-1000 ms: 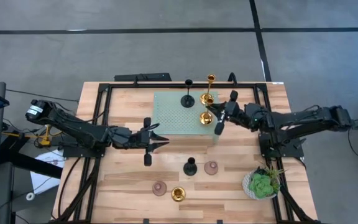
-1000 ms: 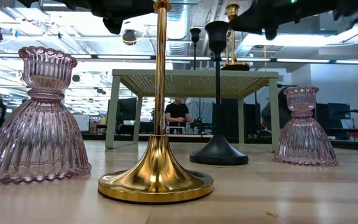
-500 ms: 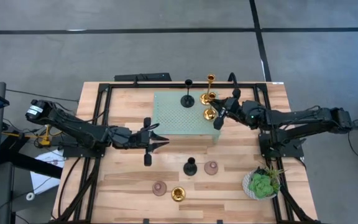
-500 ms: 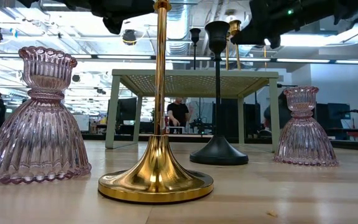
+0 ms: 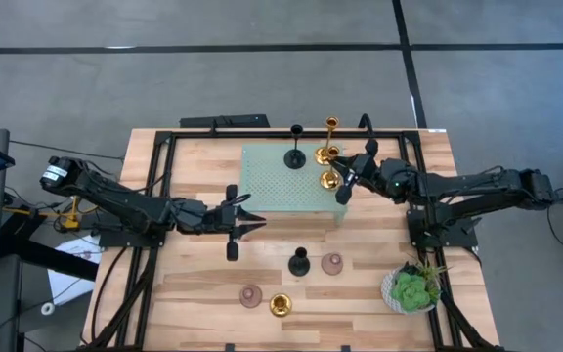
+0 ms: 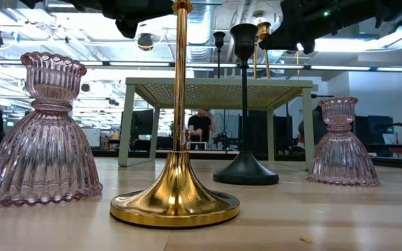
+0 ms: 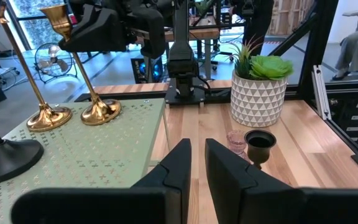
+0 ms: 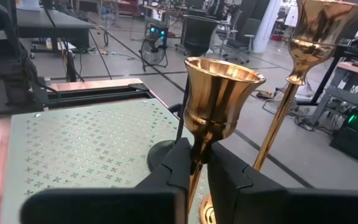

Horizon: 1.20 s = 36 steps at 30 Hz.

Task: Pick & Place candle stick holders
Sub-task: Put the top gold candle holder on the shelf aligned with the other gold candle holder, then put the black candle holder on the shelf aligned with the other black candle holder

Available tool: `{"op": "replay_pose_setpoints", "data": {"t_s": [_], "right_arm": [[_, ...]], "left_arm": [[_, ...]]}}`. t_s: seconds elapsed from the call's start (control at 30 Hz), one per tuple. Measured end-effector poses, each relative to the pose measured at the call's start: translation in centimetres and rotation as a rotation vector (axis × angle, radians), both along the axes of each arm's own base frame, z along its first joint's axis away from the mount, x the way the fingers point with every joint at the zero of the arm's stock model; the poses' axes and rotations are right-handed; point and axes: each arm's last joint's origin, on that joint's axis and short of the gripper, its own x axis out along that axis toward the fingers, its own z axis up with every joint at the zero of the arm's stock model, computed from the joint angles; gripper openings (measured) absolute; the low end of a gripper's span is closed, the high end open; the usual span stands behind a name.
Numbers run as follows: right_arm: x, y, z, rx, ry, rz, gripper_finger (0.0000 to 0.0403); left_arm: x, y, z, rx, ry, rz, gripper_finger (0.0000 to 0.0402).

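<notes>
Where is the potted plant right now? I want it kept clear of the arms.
In the high view the potted plant stands at the table's front right corner, below the right arm's base and right of a pink holder.

A pale green perforated metal stand (image 5: 288, 176) sits mid-table, bearing one matte black slim-stemmed holder (image 5: 295, 156) and two shiny gold holders (image 5: 327, 166) rightward; four more holders (image 5: 301, 262) stand on the wooden table (image 5: 194, 274) before it; a leafy potted plant (image 5: 411, 289) lies right.

plant in white pot (image 5: 414, 289): table's near-right corner | green perforated platform (image 5: 272, 181): table centre-back
</notes>
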Motion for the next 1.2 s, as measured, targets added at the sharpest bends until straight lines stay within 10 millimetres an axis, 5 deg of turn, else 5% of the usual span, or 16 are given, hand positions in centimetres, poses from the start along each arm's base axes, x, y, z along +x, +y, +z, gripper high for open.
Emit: {"op": "replay_pose_setpoints", "data": {"t_s": [0.5, 0.97, 1.2], "right_arm": [[-0.4, 1.4, -0.2, 0.02, 0.038, 0.063, 0.0137], [-5.5, 4.4, 1.2, 0.109, 0.058, 0.22, 0.012], [-6.8, 6.4, 1.5, 0.206, 0.039, 0.455, 0.0117]], "left_arm": [[0.0, 0.0, 0.0, 0.0, 0.0, 0.0, 0.0048], [0.0, 0.0, 0.0, 0.0, 0.0, 0.0, 0.0048], [0.0, 0.0, -0.1, 0.004, 0.015, -0.002, 0.0048]]}}
